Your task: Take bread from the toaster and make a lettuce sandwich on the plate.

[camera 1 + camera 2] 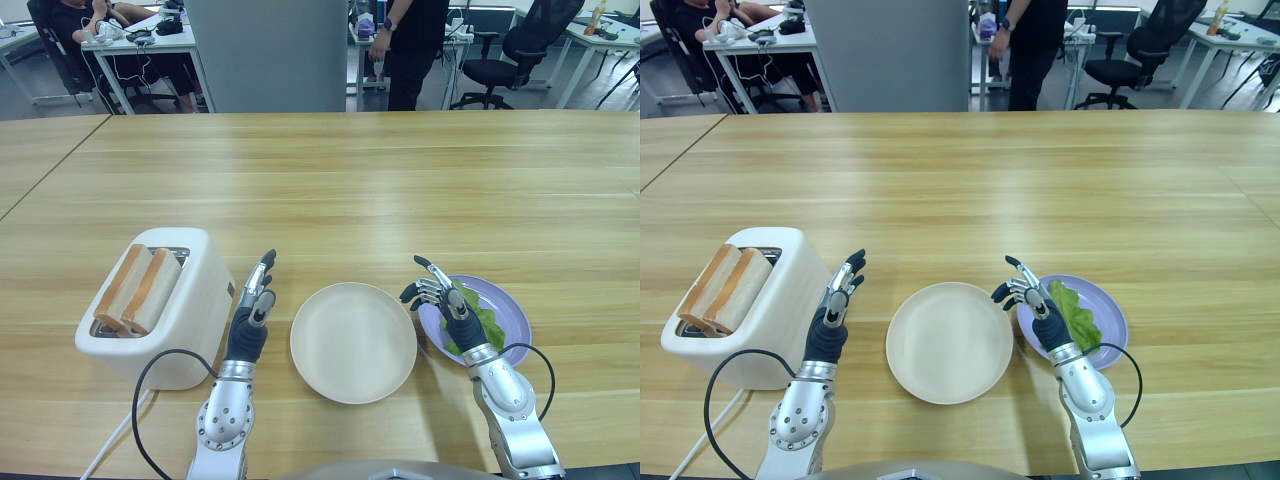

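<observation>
bread (140,288): two slices, upright in toaster (195,320) slots, just left of left hand (250,320) fingertips; not yet lifted. left hand fingers straight, released, holding nothing. plate (353,341): bare, between both sets of fingers. lettuce (1075,315): on purple dish (512,312), just right of right hand (445,300) fingers, loosely bent, grasping nothing. judged remaining: all steps.

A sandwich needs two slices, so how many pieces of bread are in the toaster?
2. Both stand side by side in the toaster: the left slice and the right slice. Their lower parts are hidden in the slots.
</observation>
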{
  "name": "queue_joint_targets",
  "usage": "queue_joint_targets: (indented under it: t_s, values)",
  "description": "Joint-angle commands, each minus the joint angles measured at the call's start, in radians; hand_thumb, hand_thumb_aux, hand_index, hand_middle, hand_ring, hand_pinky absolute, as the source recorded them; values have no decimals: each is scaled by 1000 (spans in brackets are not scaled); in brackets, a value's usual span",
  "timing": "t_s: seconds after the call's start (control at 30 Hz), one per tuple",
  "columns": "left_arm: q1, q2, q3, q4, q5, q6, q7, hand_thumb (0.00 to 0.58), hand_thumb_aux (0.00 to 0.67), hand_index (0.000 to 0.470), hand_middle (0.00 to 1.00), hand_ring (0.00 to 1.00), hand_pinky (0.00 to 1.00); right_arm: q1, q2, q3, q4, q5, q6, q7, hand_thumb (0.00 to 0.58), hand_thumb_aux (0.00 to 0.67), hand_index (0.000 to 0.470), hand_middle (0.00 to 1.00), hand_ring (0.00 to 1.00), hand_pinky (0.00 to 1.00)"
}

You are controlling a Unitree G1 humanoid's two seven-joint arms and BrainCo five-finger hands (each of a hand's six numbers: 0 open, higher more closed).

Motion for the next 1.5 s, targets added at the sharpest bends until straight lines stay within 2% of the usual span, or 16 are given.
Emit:
queue_joint_targets:
  t_s: [0.03,0.37,0.53,0.67,0.77,0.87,1.1,1.27,1.3,1.33,1.4,1.47,1.5]
  values:
    - [2,-1,-8,26,5,0,1,0,0,0,0,0,0,-3,-2,-10,8,-12,3,-3,0,0,0,486,486,486]
    - [8,-2,-12,28,6,-6,4,0,0,0,0,0,0,-12,-11,-13,20,-39,2,-9,0,0,0,478,478,478]
    - [13,25,17,-99,86,48,8,0,0,0,0,0,0,-14,-10,-11,26,-42,3,-10,0,0,0,475,475,475]
    - [39,49,131,-265,185,146,23,0,0,0,0,0,0,-10,-13,-16,28,-41,2,-10,0,0,0,471,471,471]
    - [51,90,285,-361,339,209,46,0,0,0,0,0,0,-1,-12,-19,25,-43,0,-16,0,0,0,471,471,471]
    - [49,129,425,-409,409,275,42,0,0,0,0,0,0,22,-10,-22,13,-50,-6,-26,0,0,0,471,471,471]
    - [88,177,667,-361,460,333,58,0,0,0,0,0,0,48,-11,-34,-3,-53,-13,-39,0,0,0,467,467,467]
    - [109,193,742,-293,482,343,66,0,0,0,0,0,0,55,-10,-39,-6,-54,-14,-42,0,0,0,471,471,471]
    - [113,195,745,-275,488,346,67,230,150,103,0,0,0,56,-10,-41,-6,-54,-14,-42,0,0,0,471,471,471]
    - [120,200,741,-254,504,346,69,363,260,179,0,0,0,57,-10,-42,-7,-54,-14,-42,0,0,0,471,471,471]
    - [126,201,730,-220,515,347,68,432,331,227,0,0,0,58,-10,-44,-8,-53,-14,-42,0,0,0,471,471,471]
    - [129,201,709,-190,527,346,63,474,384,263,0,0,0,59,-10,-45,-8,-53,-14,-42,0,0,0,471,471,471]
    - [130,199,699,-177,531,345,61,474,384,263,0,0,0,58,-11,-46,-8,-52,-14,-42,0,0,0,471,471,471]
